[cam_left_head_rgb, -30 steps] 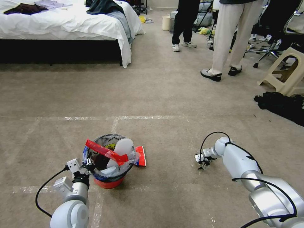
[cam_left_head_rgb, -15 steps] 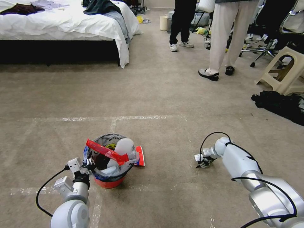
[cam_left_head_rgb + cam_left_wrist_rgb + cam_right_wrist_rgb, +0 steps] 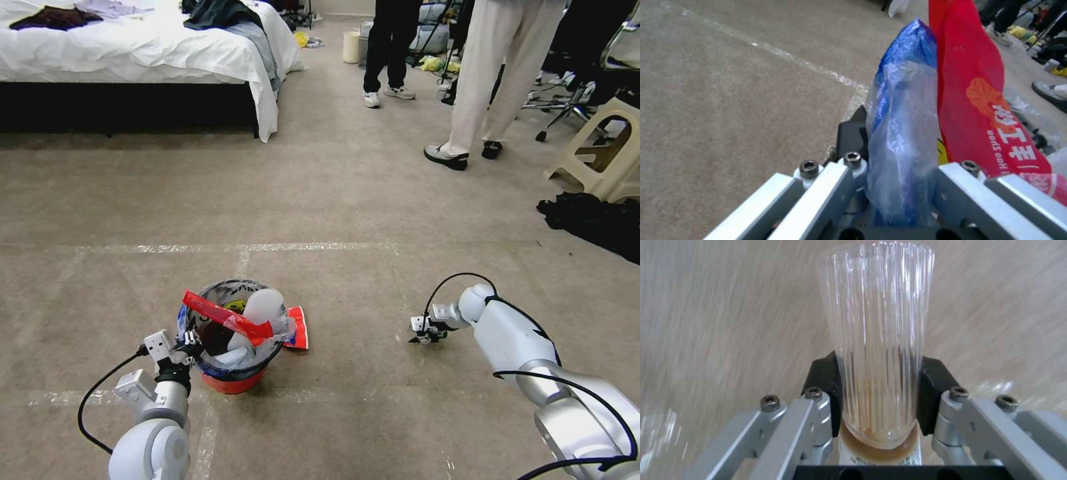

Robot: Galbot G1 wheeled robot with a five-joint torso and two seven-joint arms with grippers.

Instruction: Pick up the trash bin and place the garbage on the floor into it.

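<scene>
Two end effectors, left (image 3: pixel 189 345) gripping trash bin (image 3: pixel 230 381), right (image 3: pixel 420 331) gripping cup (image 3: pixel 878 340)

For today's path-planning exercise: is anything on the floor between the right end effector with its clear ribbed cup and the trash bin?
Nothing visible. Bare carpet lies between the right end effector, shut on the clear ribbed cup, and the trash bin. A red wrapper rests against the bin's right side, and the left end effector clamps the bin's bag rim.

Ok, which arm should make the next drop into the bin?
Right. The right gripper is shut on a clear ribbed cup, low over the carpet to the right of the bin. The left gripper is shut on the bin's bag edge, so it is probably best left holding.
</scene>
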